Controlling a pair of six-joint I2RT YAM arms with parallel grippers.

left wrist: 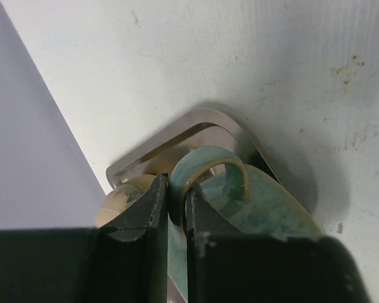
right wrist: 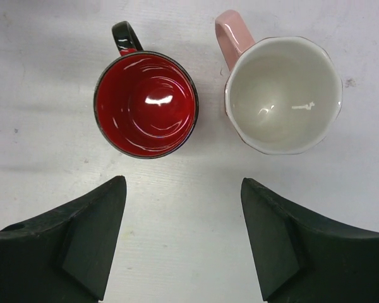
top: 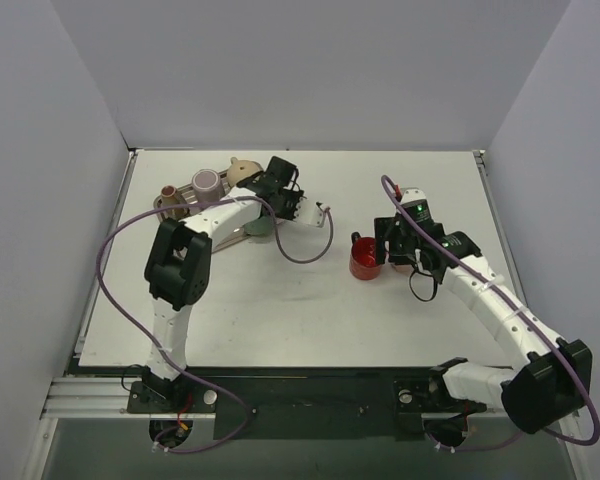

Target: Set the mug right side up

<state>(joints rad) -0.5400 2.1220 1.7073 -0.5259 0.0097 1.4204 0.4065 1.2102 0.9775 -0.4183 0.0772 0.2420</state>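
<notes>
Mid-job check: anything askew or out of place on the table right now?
The green glazed mug on the metal tray at far left is not upright; the left end effector pinches its tan handle. The red mug and pink-handled white mug stand upright.

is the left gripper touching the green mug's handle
Touching. The left wrist view shows the left gripper closed on the green mug's handle, with both fingers pressed against it and no gap visible.

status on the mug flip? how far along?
Upright already: red mug, pink mug. In hand: left claw pinches the green mug by its handle, at the rack. Left: lift it, turn it upright, set it down. Right claw open, above the two.
</notes>
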